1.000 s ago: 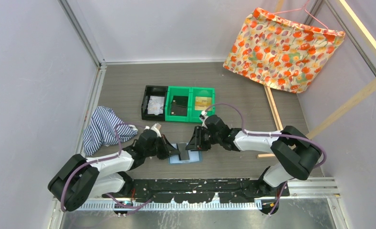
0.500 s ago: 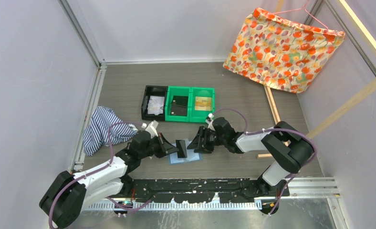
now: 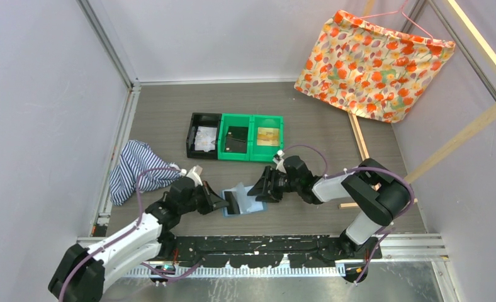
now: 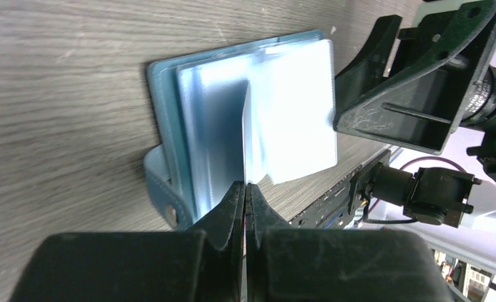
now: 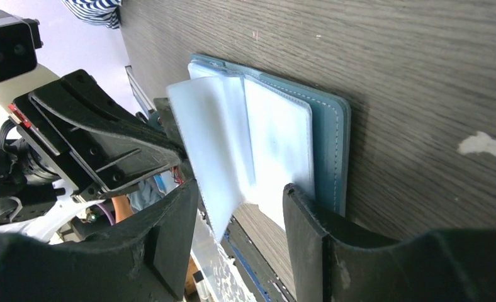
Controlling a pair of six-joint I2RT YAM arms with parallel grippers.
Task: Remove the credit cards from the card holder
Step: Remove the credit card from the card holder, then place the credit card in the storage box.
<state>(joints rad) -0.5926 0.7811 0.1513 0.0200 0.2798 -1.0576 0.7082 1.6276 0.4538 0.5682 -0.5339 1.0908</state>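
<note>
The teal card holder (image 3: 250,202) lies open on the table between my two grippers, its clear pocket sleeves (image 5: 277,151) fanned up. My left gripper (image 3: 224,201) is shut on a dark credit card (image 3: 233,202), which stands on edge at the holder's left side. In the left wrist view this card (image 4: 245,132) shows as a thin edge rising from the shut left gripper (image 4: 245,185) over the holder (image 4: 163,126). My right gripper (image 3: 262,189) stands open at the holder's right end. Its fingers (image 5: 170,239) straddle a lifted sleeve without pinching it. No whitish card shows.
A black bin (image 3: 202,135) and two green bins (image 3: 250,137) stand in a row behind the holder. A striped cloth (image 3: 135,167) lies to the left. A floral cloth (image 3: 371,63) hangs at the back right. A wooden strip (image 3: 357,141) lies along the right.
My right gripper has opened wider and drawn back slightly. My left arm has moved slightly leftward with the dark card. The sleeves have lifted.
</note>
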